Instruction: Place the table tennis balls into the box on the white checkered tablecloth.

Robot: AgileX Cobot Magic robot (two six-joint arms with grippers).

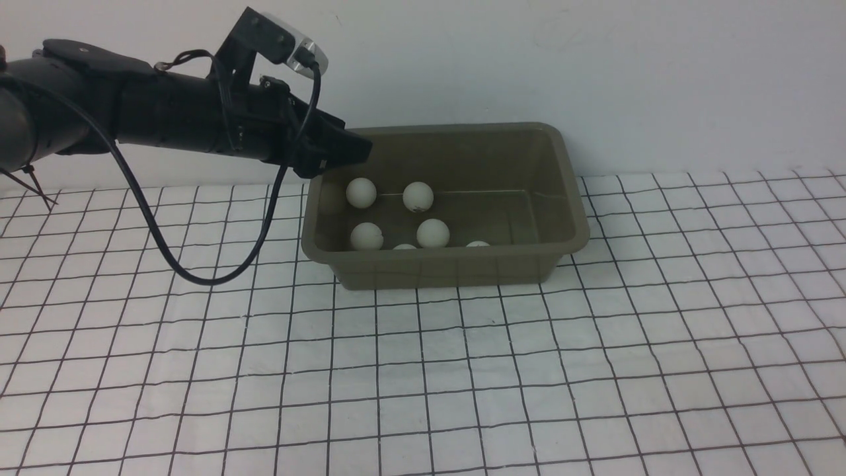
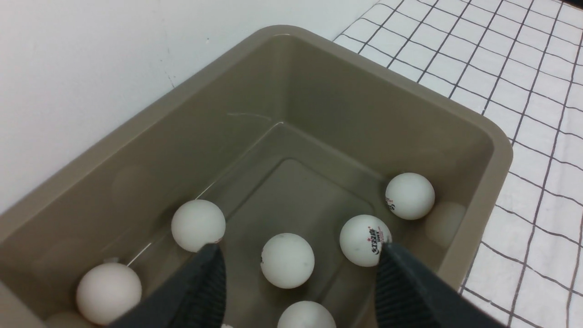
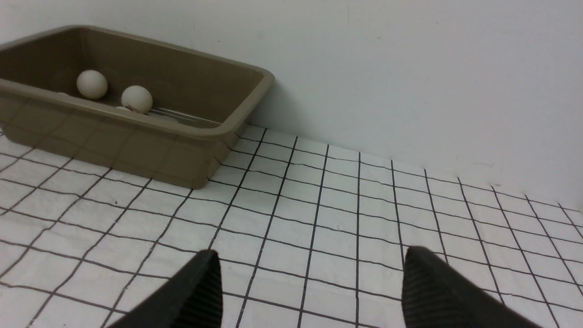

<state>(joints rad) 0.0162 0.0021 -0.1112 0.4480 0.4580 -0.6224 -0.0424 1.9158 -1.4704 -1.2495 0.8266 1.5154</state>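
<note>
Well, balls (image 1: 433, 233) inside box (image 1: 449, 272) (olive-grey)

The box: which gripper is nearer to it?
Left. The left gripper is above the left end of the box; the right gripper is over the checkered tablecloth, well away.

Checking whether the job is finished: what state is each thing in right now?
tablecloth: spread out, slightly wrinkled
box: upright, open-topped, on the tablecloth
table tennis balls: all visible ones lie inside the box
left gripper: open, empty, over the box
right gripper: open, empty, above the tablecloth
</note>
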